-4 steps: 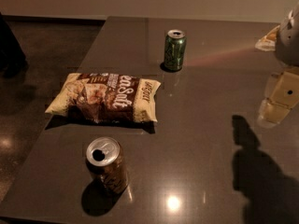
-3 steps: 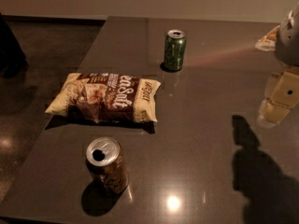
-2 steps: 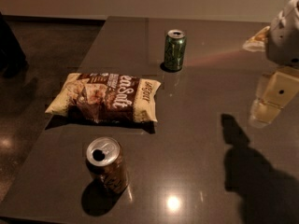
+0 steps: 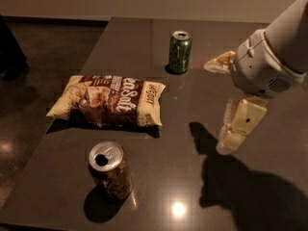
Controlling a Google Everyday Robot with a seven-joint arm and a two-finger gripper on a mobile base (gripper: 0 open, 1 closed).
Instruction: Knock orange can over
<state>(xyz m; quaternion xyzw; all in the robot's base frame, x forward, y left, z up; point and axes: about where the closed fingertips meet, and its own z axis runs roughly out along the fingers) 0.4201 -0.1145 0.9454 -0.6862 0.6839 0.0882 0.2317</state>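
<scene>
Here, the orange can (image 4: pixel 109 170) is standing upright at the lower left of the dark table (image 4: pixel 163 177).
Just behind it a sea-salt snack bag (image 4: pixel 108 101) is lying flat. At right the gripper (image 4: pixel 216 107) is hovering over the tabletop, well apart from the can, its cream fingers (image 4: pixel 240 124) spread wide and holding nothing. A green can (image 4: pixel 179 52) is standing at top centre.
</scene>
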